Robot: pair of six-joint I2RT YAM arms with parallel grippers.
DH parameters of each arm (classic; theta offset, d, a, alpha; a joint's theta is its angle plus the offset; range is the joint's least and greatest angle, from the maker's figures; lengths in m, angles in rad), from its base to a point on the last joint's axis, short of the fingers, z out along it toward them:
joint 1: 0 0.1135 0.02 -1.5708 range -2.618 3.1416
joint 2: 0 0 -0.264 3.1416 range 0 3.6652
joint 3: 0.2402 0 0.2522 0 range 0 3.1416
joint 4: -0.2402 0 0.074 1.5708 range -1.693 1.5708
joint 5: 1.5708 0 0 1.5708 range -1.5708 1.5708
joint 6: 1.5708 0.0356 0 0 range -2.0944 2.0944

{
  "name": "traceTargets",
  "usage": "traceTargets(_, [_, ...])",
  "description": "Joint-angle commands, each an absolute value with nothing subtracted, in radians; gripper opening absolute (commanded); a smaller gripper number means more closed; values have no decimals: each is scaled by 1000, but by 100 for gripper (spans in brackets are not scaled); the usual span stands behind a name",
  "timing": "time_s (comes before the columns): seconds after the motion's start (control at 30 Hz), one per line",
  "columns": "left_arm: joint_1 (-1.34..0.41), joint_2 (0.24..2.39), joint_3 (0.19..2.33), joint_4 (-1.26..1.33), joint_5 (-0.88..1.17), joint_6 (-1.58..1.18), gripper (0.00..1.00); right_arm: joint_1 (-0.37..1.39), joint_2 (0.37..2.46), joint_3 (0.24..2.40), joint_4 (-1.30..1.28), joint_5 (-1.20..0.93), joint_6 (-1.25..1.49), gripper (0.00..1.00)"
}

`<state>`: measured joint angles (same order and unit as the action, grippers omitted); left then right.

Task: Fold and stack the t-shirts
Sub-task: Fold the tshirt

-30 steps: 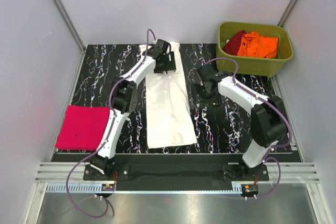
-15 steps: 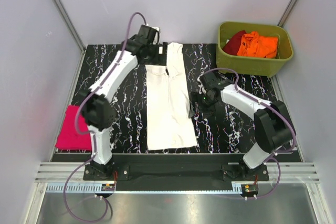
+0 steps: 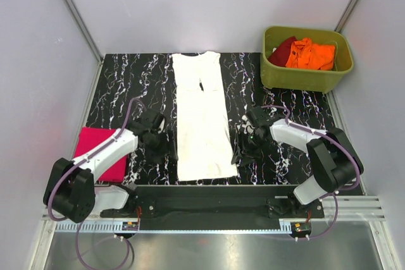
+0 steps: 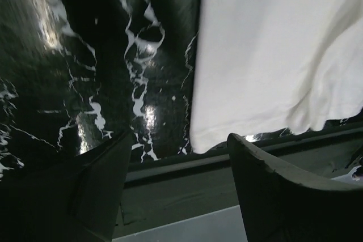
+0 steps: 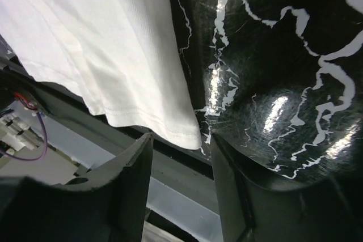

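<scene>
A white t-shirt [image 3: 201, 118], folded into a long narrow strip, lies down the middle of the black marbled table [image 3: 126, 86], its hem at the near edge. My left gripper [image 3: 168, 150] sits low beside the hem's left corner. In the left wrist view it [image 4: 180, 137] is open, with that corner [image 4: 198, 143] just ahead of the gap. My right gripper [image 3: 239, 155] is at the hem's right corner. In the right wrist view it [image 5: 181, 140] is open with the stitched corner [image 5: 187, 134] between its fingertips, not pinched. A folded magenta-pink t-shirt [image 3: 92, 138] lies at the near left, partly under my left arm.
An olive-green tub [image 3: 304, 77] stands at the back right and holds an orange t-shirt [image 3: 310, 54] and a dark red one [image 3: 283, 49]. The table's front edge and a metal rail [image 3: 202, 207] run just below the shirt's hem. Grey walls close in both sides.
My left arm has swung back from the collar end to the near hem's left corner. My right arm has slid nearer, down to the hem's right corner. The shirt has not moved.
</scene>
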<state>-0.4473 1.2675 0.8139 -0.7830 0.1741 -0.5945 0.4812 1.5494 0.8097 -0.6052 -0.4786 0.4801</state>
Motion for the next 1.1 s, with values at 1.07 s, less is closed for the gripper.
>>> traceTargets(1.07, [-457,1253,371,-348,483,-910,62,477,1557,626,-420,-609,561,49])
